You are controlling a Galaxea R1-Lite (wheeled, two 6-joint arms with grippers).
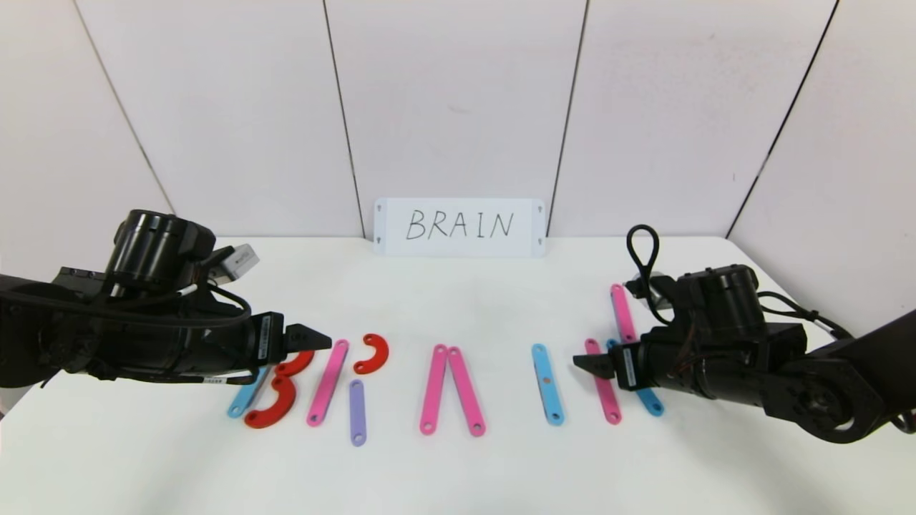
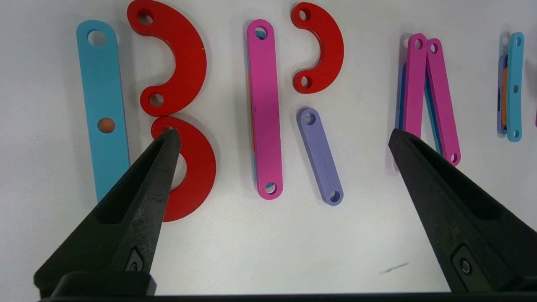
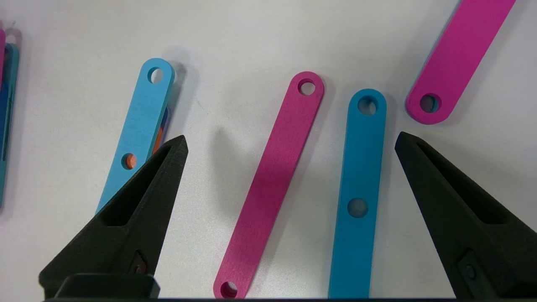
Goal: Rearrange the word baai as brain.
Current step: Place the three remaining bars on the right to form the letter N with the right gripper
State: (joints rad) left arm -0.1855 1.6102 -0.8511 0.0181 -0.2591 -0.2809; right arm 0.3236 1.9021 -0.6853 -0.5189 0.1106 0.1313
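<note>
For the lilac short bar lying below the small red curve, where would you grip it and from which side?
Grip the lilac bar at mid-length, across its narrow width, coming straight down from above. It lies flat on the table, so only its thin long edges offer purchase. Bare table flanks both edges, between the pink bar and the pink pair. The left gripper, jaws open, hovers closest.

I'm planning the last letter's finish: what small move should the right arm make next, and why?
Probably shift the open, empty right gripper toward the far pink bar: it lies behind the near pink bar and light-blue bar under the gripper, so the N looks unfinished. The left gripper hovers open over the B.
</note>
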